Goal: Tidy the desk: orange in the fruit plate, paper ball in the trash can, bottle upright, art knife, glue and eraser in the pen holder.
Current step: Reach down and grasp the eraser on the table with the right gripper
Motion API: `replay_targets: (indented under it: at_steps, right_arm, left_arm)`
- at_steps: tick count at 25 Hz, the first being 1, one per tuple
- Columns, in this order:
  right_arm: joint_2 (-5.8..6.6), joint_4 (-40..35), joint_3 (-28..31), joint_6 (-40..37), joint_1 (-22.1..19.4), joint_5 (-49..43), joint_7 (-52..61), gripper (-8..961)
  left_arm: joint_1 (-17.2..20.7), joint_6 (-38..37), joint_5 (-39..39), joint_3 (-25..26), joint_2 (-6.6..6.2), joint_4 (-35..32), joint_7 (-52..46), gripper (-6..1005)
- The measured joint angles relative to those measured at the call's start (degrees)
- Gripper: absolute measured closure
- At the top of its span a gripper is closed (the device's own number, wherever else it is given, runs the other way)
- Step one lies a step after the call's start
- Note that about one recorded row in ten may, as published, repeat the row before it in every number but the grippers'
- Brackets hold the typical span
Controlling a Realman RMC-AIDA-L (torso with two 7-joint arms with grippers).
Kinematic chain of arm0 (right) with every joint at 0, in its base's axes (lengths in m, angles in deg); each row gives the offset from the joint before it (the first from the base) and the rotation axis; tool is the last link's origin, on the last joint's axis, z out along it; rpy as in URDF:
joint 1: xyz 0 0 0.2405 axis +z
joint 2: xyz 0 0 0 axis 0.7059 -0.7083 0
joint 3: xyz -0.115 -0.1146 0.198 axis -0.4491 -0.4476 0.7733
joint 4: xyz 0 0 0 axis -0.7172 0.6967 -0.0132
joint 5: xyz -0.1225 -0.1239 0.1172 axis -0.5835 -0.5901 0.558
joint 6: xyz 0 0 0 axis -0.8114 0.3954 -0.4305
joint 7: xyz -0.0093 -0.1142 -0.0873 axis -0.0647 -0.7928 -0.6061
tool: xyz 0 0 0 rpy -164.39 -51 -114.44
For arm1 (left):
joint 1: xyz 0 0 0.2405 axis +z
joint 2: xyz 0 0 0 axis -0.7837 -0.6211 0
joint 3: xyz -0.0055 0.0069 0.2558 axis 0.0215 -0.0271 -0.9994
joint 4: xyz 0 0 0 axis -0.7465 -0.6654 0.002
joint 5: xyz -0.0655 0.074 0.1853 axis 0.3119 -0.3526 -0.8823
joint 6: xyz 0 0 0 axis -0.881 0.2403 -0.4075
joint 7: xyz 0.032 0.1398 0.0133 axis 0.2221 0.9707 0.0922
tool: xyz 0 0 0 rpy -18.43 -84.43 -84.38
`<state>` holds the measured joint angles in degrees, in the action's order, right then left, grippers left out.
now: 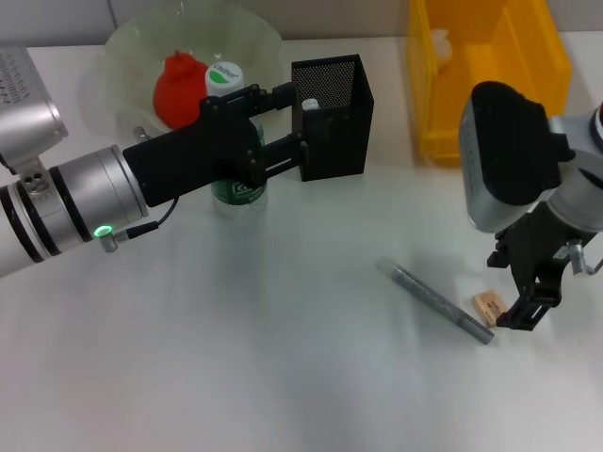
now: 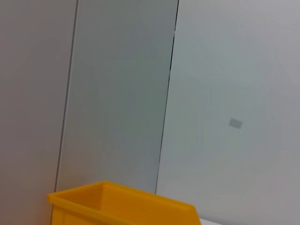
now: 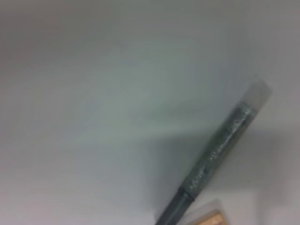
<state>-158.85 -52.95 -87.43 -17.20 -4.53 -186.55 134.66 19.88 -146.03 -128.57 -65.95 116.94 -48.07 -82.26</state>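
My left gripper [image 1: 300,121] is open at the left wall of the black mesh pen holder [image 1: 341,132], and a small white item [image 1: 309,104] pokes up just inside it. Behind my left arm the green-labelled bottle [image 1: 226,77] stands upright. A red-orange fruit [image 1: 179,85] lies in the clear fruit plate [image 1: 127,47]. My right gripper [image 1: 507,290] hangs open low over the table, right beside the tan eraser [image 1: 486,303]. The grey glittery glue tube [image 1: 433,299] [image 3: 220,150] lies next to it. The eraser's corner [image 3: 211,219] shows in the right wrist view.
The yellow bin [image 1: 485,75] [image 2: 117,206] stands at the back right, with a small white lump [image 1: 440,40] inside it. The pen holder stands between the plate and the bin. White tabletop [image 1: 236,358] stretches across the front.
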Motion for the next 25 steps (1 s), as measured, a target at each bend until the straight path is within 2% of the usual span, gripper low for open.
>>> replay_targets:
  at_steps: [20, 25]
  right_arm:
    - [-0.09, 3.21, -5.07, 3.07, 0.93, 0.23, 1.37, 191]
    - [-0.12, 4.22, -5.15, 3.16, 1.44, 0.27, 1.38, 305]
  left_arm:
    - [0.25, 0.05, 0.04, 0.01, 0.07, -0.01, -0.04, 374]
    - [0.18, 0.05, 0.08, 0.01, 0.09, -0.01, -0.09, 375]
